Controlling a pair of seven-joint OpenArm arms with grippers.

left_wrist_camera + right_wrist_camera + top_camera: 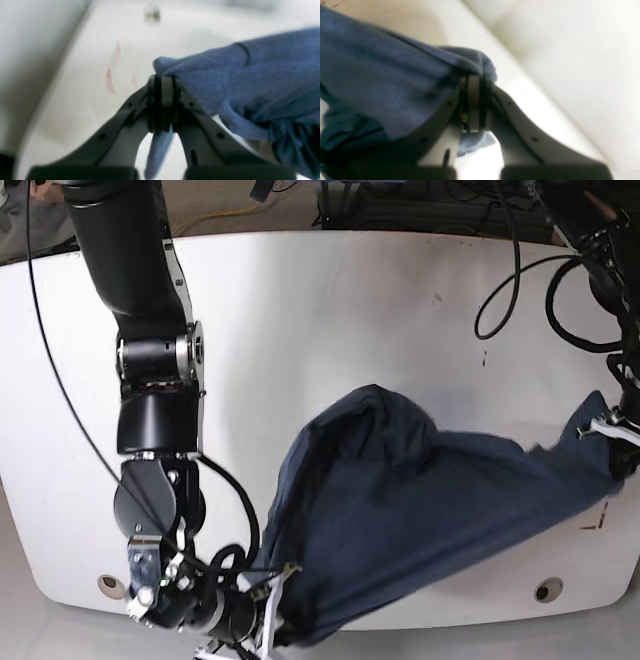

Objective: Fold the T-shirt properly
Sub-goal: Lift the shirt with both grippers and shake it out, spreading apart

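The dark navy T-shirt (pixel 420 520) is stretched in a bunched band between my two grippers, sagging onto the white table (pixel 350 310). No lettering shows. In the base view my right gripper (pixel 274 605) sits at the table's near edge, shut on one end of the cloth. At the far right, my left gripper (pixel 612 435) is shut on the other end. The left wrist view shows the left gripper (pixel 163 80) pinching the T-shirt (pixel 262 82), with a flap hanging below the jaws. Seen from the right wrist, the right gripper (pixel 476 80) clamps the T-shirt (pixel 382 82).
Faint red marks (pixel 110 77) lie on the table beyond the left gripper. Round holes (pixel 547 590) sit near the table's front corners. Black cables (pixel 520 280) hang at the back right. The right arm's dark column (pixel 155 380) stands over the table's left side.
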